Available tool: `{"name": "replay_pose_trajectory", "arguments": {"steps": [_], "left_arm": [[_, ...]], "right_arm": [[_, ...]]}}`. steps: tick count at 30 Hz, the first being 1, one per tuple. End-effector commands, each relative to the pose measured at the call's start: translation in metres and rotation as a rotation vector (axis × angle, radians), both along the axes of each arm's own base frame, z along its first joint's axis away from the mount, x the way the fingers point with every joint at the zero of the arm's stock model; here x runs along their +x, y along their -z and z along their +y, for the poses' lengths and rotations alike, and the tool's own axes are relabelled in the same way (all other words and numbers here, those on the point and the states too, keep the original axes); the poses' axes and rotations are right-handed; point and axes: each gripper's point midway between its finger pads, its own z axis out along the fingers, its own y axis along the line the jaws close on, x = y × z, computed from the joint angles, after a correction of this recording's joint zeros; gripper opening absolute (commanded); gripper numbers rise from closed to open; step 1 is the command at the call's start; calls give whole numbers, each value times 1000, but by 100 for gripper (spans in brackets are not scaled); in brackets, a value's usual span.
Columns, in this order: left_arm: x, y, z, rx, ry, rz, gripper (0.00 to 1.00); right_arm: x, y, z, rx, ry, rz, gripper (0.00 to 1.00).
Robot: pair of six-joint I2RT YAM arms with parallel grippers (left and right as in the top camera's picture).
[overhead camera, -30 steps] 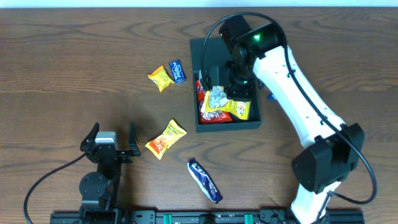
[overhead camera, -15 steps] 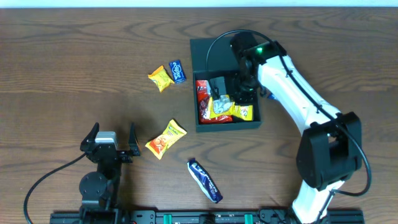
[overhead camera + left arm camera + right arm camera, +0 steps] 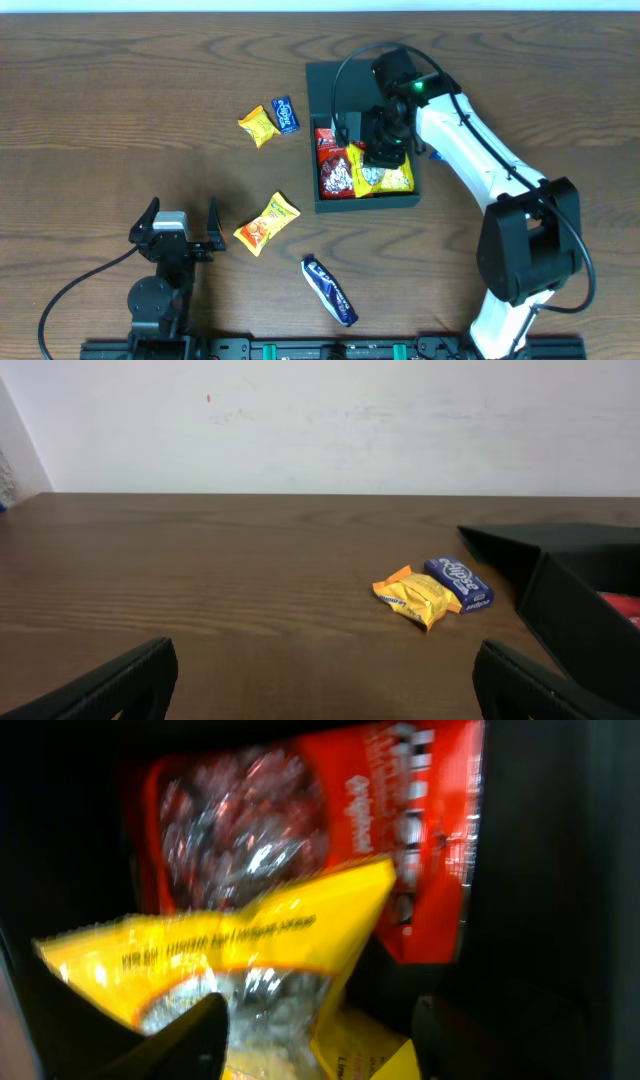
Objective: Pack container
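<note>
Overhead, the right gripper (image 3: 380, 152), jaws spread, is hovering inside the container (image 3: 322, 90), apparently to leave the yellow packet (image 3: 392, 179) there.

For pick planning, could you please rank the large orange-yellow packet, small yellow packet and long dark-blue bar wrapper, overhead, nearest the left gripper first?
1. Large orange-yellow packet, right of the left gripper.
2. Small yellow packet, farther ahead.
3. Long dark-blue bar wrapper, by the near edge.
</note>
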Motion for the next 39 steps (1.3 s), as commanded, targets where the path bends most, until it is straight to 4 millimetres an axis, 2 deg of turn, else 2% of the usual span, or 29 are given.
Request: {"name": "replay_pose_trajectory", "arguments": {"steps": [1, 3, 4, 5, 6, 7, 8, 11, 13, 16, 20, 24, 26, 29, 35, 36, 39], "left_arm": [[-2, 19, 3, -6, -15, 63, 95], [-2, 19, 3, -6, -15, 63, 95], [-2, 19, 3, -6, -15, 63, 95], [-2, 19, 3, -6, -15, 63, 95], [-2, 19, 3, -6, -15, 64, 95], [-2, 19, 3, -6, -15, 63, 95], [-2, 19, 3, -6, -15, 63, 95], [-2, 19, 3, -6, -15, 63, 95], [-2, 19, 3, -6, -15, 63, 95], [-2, 19, 3, -6, -15, 64, 95], [-2, 19, 3, -6, -15, 63, 95], [-2, 19, 3, -6, -15, 63, 95], [-2, 19, 3, -6, -15, 63, 95], [-2, 19, 3, -6, -15, 64, 95], [-2, 19, 3, -6, -15, 63, 95], [-2, 19, 3, -6, -15, 63, 95], [-2, 19, 3, -6, -15, 63, 95]], "right_arm": [[13, -62, 17, 140, 265, -54, 69], [22, -91, 20, 240, 496, -44, 68], [24, -102, 20, 291, 617, -22, 79], [25, -112, 21, 340, 734, 6, 80], [26, -125, 20, 421, 939, 72, 85], [26, -129, 16, 460, 1095, 124, 97], [21, -128, 8, 483, 1334, 217, 98], [2, -114, -8, 441, 1735, 352, 99], [-12, -101, -8, 406, 1929, 418, 99], [-25, -90, 1, 397, 2097, 498, 99], [-47, -52, -5, 340, 2496, 614, 99], [-55, -15, -14, 310, 2636, 624, 98], [-52, -2, -19, 332, 2649, 616, 91], [-43, 8, -24, 384, 2657, 618, 82], [-32, 27, -38, 388, 2696, 579, 78], [-28, 31, -37, 391, 2676, 576, 72], [-14, 37, -25, 429, 2558, 612, 65]]}}
